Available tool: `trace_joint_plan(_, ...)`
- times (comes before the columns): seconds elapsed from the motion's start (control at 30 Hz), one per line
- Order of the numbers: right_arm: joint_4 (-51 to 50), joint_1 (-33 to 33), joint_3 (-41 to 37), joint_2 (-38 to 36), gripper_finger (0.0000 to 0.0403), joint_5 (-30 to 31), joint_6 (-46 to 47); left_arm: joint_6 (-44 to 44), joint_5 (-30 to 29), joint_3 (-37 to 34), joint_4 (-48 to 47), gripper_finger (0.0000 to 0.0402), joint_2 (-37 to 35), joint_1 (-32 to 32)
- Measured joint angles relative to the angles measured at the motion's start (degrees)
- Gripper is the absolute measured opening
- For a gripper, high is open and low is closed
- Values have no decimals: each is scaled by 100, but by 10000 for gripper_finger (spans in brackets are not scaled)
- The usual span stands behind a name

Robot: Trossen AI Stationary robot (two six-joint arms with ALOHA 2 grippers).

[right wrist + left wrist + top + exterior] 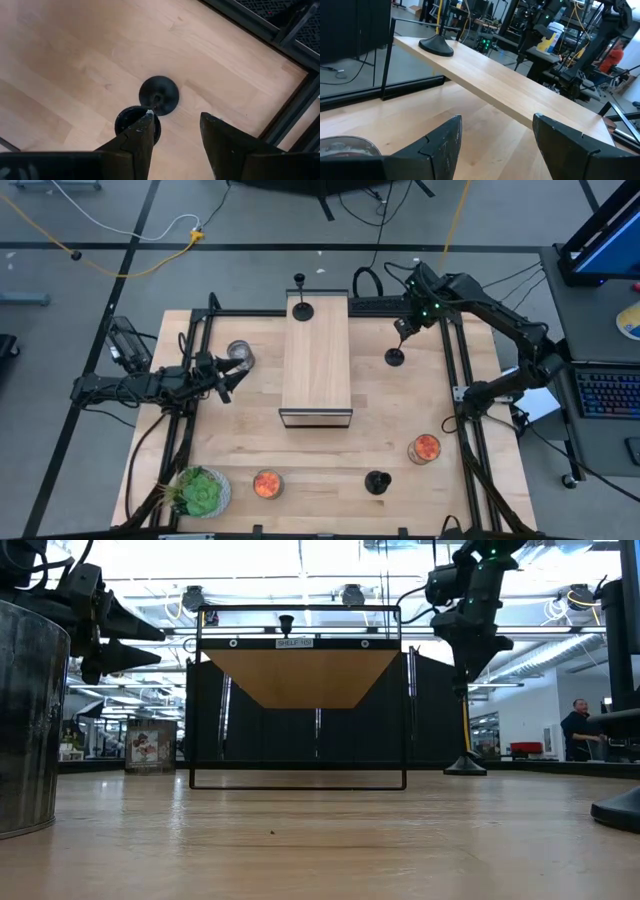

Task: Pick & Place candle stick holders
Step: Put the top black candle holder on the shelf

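Note:
A tall black candlestick holder point(395, 357) stands on its round base point(158, 95) on the table, right of the wooden shelf point(315, 355). My right gripper point(401, 330) is open and points down right above its cup point(131, 123); it also shows in the low view point(466, 680). The cup lies under one fingertip, not between the two. A second tall holder point(300, 305) stands on the shelf's far end point(436, 46). A squat holder point(377, 481) stands near the front edge. My left gripper point(228, 377) is open and empty left of the shelf point(495, 142). My right gripper comes at the tall holder from above, pointing down. One fingertip point(146, 120) stands over the cup's rim. I cannot tell whether it touches the cup. The holder stands upright on the table.
A metal tin point(240, 355) stands just beyond my left gripper. Two orange candles point(267, 484) point(425, 448) and a green plant point(200, 492) stand along the front. A black frame point(455, 370) runs along the table's sides.

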Motion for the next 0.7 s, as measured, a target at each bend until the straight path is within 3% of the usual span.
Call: trace_joint_plan(0.7, -110, -10, -2, 212, 155, -291, -33, -39, -2, 0, -44, 251, 0, 0)
